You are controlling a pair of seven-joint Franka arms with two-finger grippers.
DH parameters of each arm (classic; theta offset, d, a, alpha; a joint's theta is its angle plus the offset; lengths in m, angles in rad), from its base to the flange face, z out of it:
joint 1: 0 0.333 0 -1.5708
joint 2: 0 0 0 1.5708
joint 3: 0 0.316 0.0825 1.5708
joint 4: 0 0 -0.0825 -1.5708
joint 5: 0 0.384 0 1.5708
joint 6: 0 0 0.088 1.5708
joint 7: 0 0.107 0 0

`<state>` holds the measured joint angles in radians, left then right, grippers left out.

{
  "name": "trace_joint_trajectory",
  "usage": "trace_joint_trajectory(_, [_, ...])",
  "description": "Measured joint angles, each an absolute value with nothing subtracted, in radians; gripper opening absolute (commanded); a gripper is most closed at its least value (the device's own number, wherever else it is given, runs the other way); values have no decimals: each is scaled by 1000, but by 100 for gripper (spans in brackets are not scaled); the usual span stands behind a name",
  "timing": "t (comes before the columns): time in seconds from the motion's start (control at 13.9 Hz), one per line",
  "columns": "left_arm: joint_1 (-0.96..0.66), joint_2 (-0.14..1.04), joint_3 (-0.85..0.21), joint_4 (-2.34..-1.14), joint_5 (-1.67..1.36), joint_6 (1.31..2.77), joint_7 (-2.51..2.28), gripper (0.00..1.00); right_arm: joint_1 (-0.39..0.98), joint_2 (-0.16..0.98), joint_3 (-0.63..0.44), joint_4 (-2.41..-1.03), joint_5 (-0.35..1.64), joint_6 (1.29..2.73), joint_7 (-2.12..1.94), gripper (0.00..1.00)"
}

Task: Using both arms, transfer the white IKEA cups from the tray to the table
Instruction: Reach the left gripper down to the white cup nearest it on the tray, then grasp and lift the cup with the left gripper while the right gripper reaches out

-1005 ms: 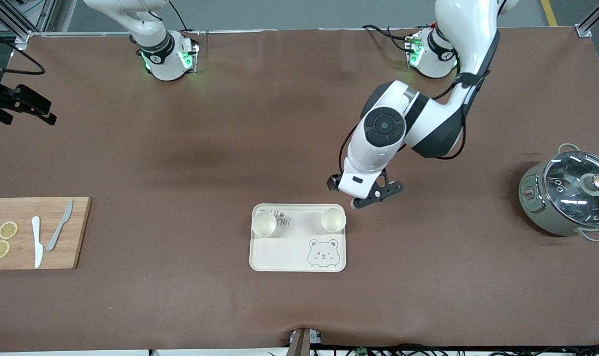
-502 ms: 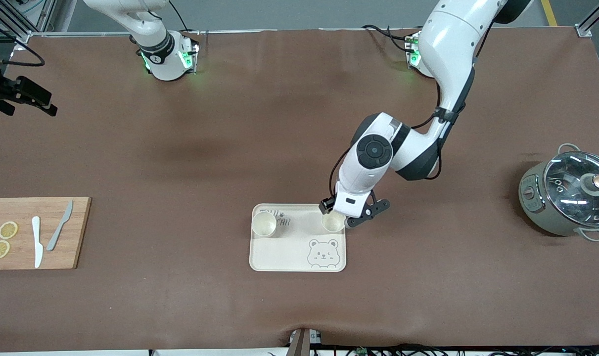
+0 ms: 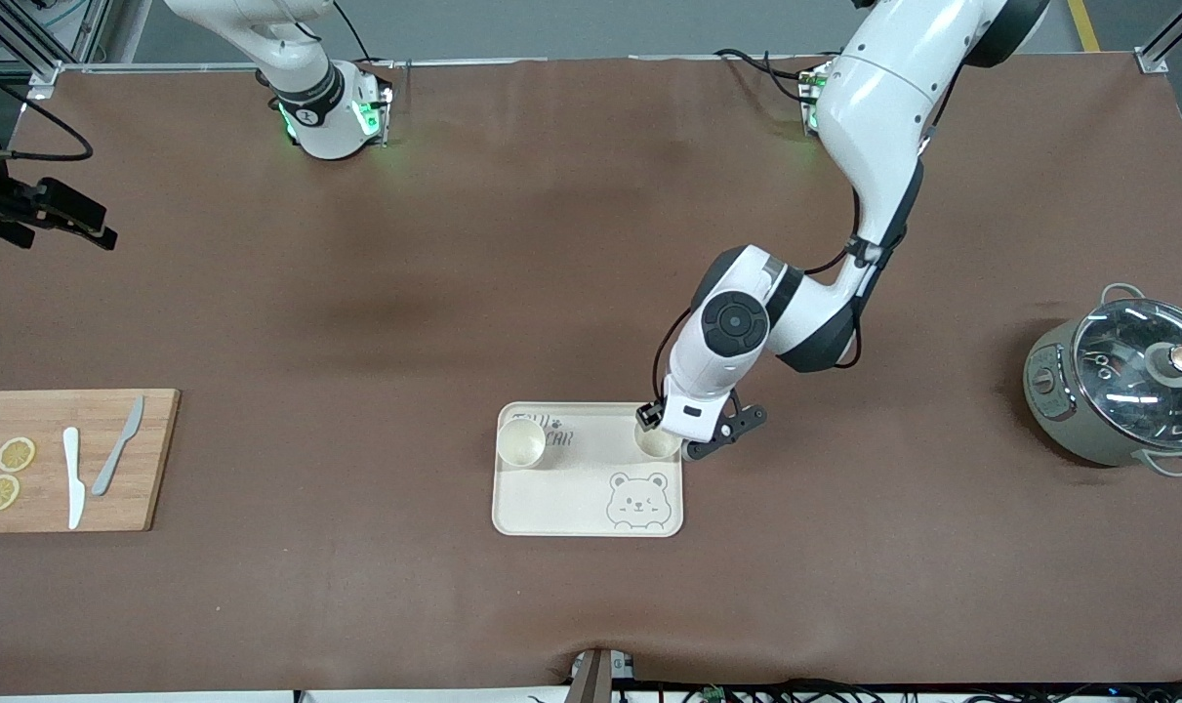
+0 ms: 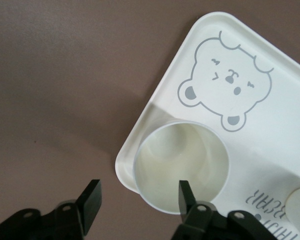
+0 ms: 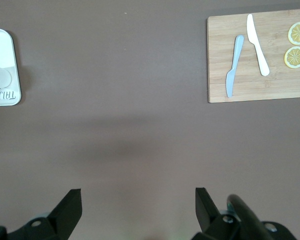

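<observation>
The left gripper stood low over the tray's corner toward the left arm's end of the table, its fingers spread apart. In the left wrist view one finger sat outside the wall of the white cup and the other at the cup's rim, seemingly just inside it, though contact could not be made out. That cup stood upright on the cream bear-printed tray, at the tray's edge farther from the front camera, and the arm's wrist hid part of it from the front.

The second white cup stood upright on the same tray, at the corner toward the right arm's end, well apart from the first and beside the printed lettering. The bear drawing lay nearer the front camera than the first cup.

The right gripper waited high over bare brown table, with its fingers spread wide and nothing between them.

A wooden cutting board lay toward the right arm's end of the table, carrying two lemon slices, a white knife and a grey knife. A lidded pot sat toward the left arm's end.
</observation>
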<state>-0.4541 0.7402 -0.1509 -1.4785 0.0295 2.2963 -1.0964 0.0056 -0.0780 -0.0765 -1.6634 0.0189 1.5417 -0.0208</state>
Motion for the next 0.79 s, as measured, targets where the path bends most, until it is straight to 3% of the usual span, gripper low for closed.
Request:
trace_joint_trajectory(0.14, [-454,758,-151,-1478,30,2333,-1096,35,6,-68,-77,-1659,19,1541,-21,100])
trace_joint_trajectory(0.29, [-454,766,-151,-1476,30,2348,-1096,4,6,-46,-77,-1659,19,1540,-21,100])
trace_joint_trajectory(0.36, [-454,767,-151,-1476,30,2349,-1096,0,5,-29,-78,-1658,18,1540,-21,100])
trace_joint_trajectory(0.79, [-457,763,-150,-1460,30,2350,-1097,0,-9,111,-87,-1653,19,1552,-26,100])
